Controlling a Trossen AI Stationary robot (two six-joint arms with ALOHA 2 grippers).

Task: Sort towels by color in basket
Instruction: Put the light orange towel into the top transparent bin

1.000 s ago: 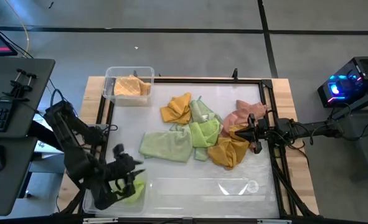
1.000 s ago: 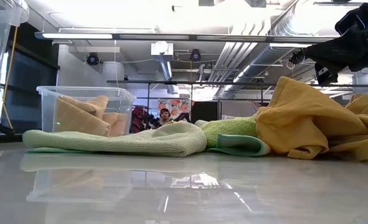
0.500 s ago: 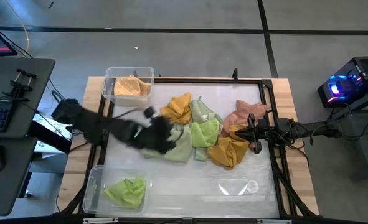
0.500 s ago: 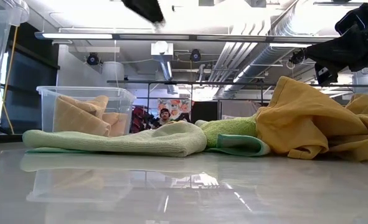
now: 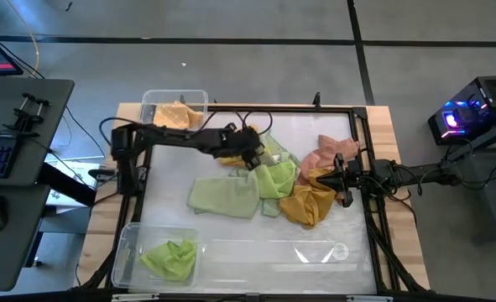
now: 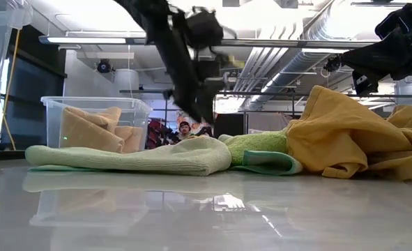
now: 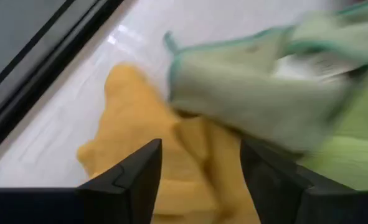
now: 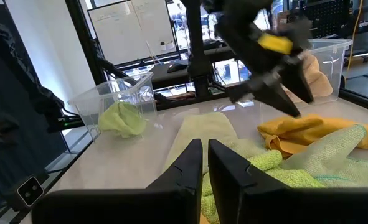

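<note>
My left gripper (image 5: 249, 151) hangs with fingers spread and empty directly above the mustard towel (image 5: 235, 148) at the pile's far-left edge, farther back than my right gripper (image 5: 336, 178), pinched closed beside the salmon towel (image 5: 327, 153).

Bright, even overhead light, ceiling strip lights (image 6: 108, 40) glaring, glossy counter (image 6: 206, 209) mirroring them, left arm (image 6: 178, 63) motion-blurred, left wrist view smeared
</note>
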